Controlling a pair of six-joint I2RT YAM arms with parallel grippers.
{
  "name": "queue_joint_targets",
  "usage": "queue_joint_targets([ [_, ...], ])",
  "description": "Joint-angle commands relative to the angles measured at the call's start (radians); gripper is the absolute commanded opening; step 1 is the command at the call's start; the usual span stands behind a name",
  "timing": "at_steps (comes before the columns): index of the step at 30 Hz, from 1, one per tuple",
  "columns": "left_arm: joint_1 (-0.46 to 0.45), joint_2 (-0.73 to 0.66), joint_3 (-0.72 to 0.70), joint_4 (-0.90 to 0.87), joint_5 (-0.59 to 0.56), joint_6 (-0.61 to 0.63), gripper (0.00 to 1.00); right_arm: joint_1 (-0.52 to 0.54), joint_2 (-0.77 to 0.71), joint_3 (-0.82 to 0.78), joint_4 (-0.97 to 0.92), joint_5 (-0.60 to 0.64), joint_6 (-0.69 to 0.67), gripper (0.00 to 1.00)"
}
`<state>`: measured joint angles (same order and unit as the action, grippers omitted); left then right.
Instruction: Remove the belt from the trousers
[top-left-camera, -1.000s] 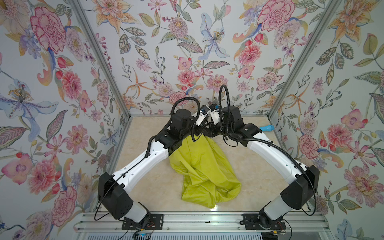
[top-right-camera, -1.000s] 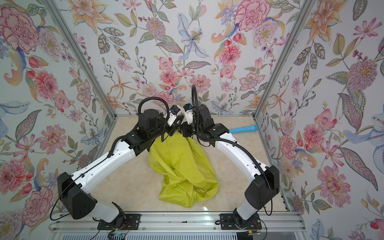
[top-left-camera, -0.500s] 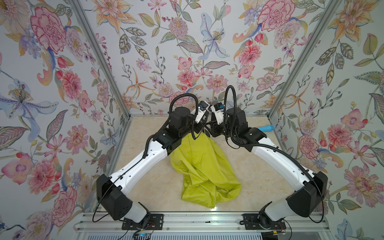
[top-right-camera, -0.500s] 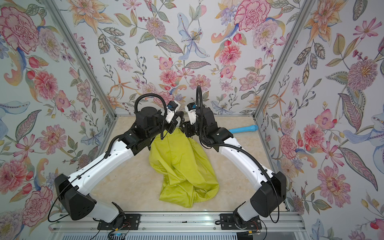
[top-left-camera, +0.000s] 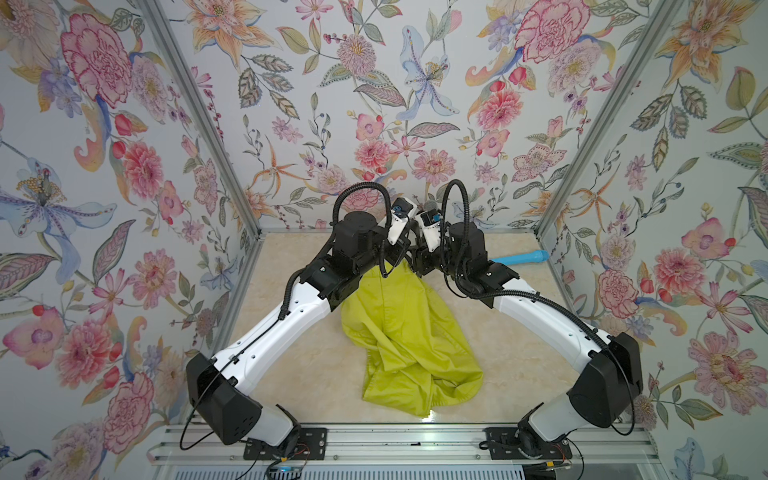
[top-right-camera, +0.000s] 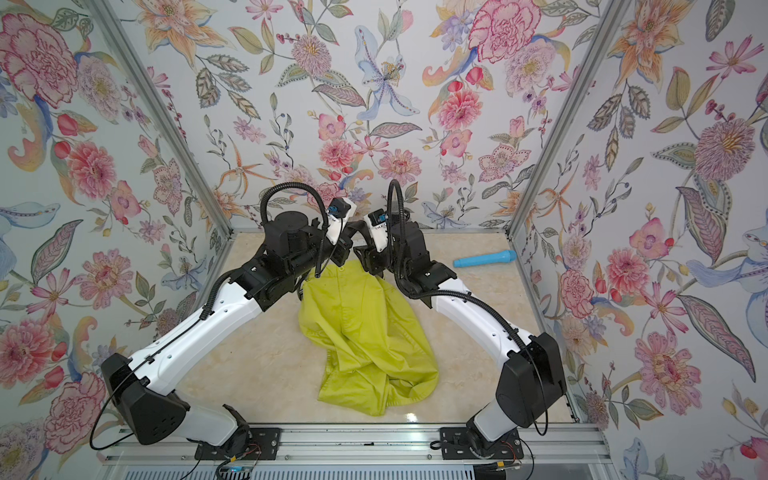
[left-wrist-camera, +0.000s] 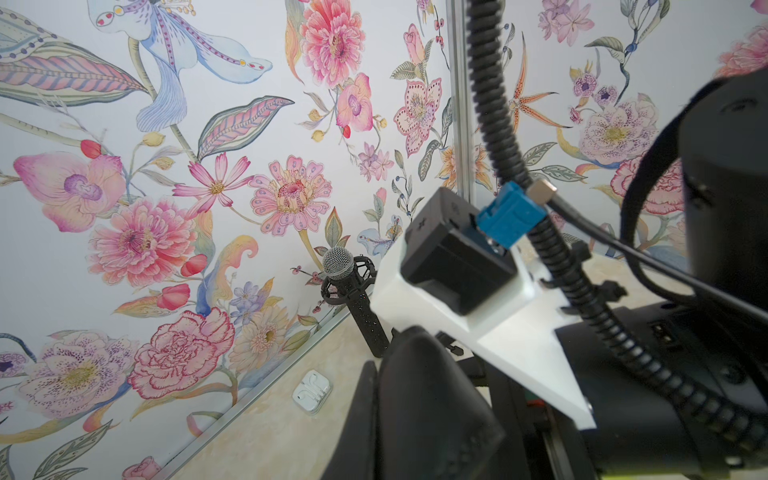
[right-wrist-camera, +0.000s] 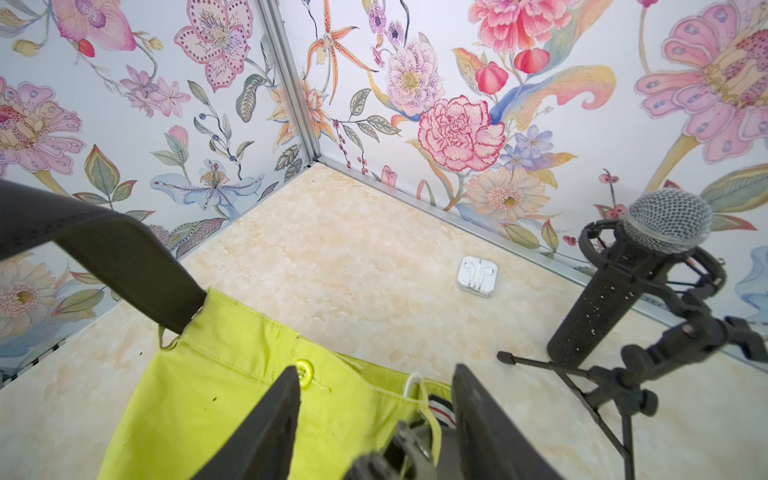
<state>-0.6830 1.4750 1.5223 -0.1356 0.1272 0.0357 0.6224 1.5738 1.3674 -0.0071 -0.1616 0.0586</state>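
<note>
**While the left claw (left-wrist-camera: 384, 365) is clamping, the right claw (right-wrist-camera: 376, 374) is standing half open**

Since the waist of the trousers (right-wrist-camera: 199, 395) is hanging off the worktop (right-wrist-camera: 353, 249), the left claw is probably bearing it, by cloth or belt (right-wrist-camera: 116, 249) I cannot tell. The right claw is gripping nothing; waistband and a buckle-like piece (right-wrist-camera: 405, 446) are lying between its fingers (right-wrist-camera: 266, 419). Its wrist view is showing the belt running up beside it; both top views are showing just a bit of it between the claws.

Cannot see the trousers' (top-left-camera: 407, 332) waist under the arms (top-left-camera: 357, 249) in both top views, follow the belt (right-wrist-camera: 124, 257) past the right wrist view's edge, name the blurred grey piece (right-wrist-camera: 409, 446) between the right pincer's (right-wrist-camera: 376, 372) jaws, or tell whether the blurred left pincer (left-wrist-camera: 382, 361) holds anything.
</note>
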Motion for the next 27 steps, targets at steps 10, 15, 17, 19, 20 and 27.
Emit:
queue_joint_targets([
  [10, 0.151, -0.184, -0.021, 0.106, 0.056, -0.045, 0.0, -0.058, 0.104, -0.17, 0.132, -0.108, -0.041, 0.18],
  [15, 0.2, -0.229, -0.055, 0.128, 0.055, -0.049, 0.0, -0.111, 0.116, -0.24, 0.16, -0.125, -0.002, 0.16],
  [17, 0.21, -0.238, -0.066, 0.133, 0.054, -0.049, 0.0, -0.118, 0.116, -0.246, 0.16, -0.142, 0.005, 0.15],
  [19, 0.223, -0.247, -0.076, 0.136, 0.054, -0.052, 0.0, -0.115, 0.116, -0.24, 0.146, -0.125, -0.005, 0.15],
  [20, 0.23, -0.257, -0.085, 0.149, 0.055, -0.058, 0.0, -0.113, 0.122, -0.231, 0.129, -0.108, -0.01, 0.16],
  [27, 0.241, -0.216, -0.088, 0.121, 0.094, -0.051, 0.0, -0.105, 0.057, -0.22, 0.092, -0.214, 0.021, 0.35],
])
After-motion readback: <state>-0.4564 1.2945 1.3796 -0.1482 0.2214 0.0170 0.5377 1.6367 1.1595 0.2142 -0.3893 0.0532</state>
